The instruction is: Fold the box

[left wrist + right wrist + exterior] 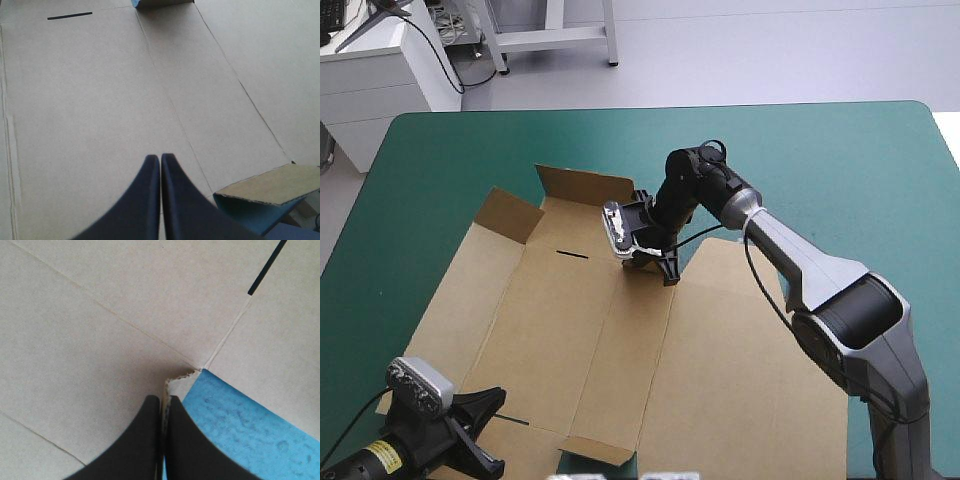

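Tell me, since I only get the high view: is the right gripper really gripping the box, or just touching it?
Observer: Gripping. In its wrist view the right gripper is shut on a thin, ragged edge of the box, right where a cut exposes the cover.
Operator: And the left one, down in the corner?
Observer: The left gripper is shut on nothing. It sits over a flat panel and holds no board.
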Robot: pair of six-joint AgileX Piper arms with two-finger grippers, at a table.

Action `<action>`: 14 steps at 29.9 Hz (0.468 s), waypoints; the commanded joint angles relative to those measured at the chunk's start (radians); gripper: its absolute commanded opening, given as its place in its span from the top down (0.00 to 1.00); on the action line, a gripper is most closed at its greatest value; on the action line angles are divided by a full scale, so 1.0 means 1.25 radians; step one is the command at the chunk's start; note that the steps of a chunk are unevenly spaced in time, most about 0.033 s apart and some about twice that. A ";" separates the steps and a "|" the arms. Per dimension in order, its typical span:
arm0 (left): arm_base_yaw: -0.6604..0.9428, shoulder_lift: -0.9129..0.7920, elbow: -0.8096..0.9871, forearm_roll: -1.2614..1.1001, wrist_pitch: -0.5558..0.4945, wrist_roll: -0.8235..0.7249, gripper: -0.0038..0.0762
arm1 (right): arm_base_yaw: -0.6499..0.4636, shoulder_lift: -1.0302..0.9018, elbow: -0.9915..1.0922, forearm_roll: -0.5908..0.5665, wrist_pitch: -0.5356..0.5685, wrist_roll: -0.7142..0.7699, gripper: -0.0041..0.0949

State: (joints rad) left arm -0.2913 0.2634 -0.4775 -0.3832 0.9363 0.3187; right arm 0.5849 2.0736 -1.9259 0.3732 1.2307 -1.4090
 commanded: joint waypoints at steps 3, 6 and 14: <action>0.001 0.015 -0.018 -0.025 -0.047 -0.008 0.96 | -0.001 -0.061 -0.018 0.015 -0.042 0.067 0.98; 0.001 0.015 -0.018 -0.025 -0.047 -0.008 0.96 | -0.001 -0.061 -0.018 0.017 -0.078 0.138 0.96; 0.001 0.015 -0.018 -0.025 -0.047 -0.008 0.96 | -0.002 -0.061 -0.018 0.013 -0.124 0.212 0.55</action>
State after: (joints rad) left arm -0.2913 0.2634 -0.4775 -0.3832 0.9363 0.3169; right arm 0.5849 2.0724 -1.9259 0.3663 1.1083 -1.1828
